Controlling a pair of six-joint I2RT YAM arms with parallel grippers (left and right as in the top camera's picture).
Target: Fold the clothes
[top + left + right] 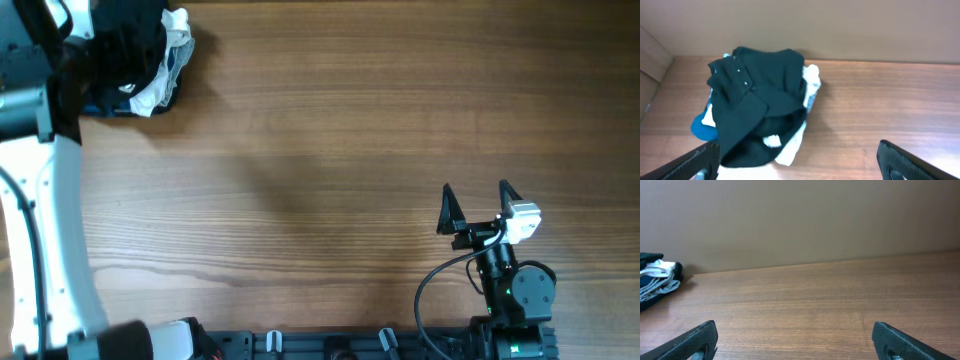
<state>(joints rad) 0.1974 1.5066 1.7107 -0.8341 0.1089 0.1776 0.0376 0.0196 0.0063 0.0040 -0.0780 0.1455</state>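
The right tool shows only its two dark fingertips, one in each lower corner of the frame, spread wide with nothing between them, low over a brown wood-grain surface. At the far left edge, well apart from the tool, a black garment lies bunched with white cloth on the surface. A plain beige wall stands behind.
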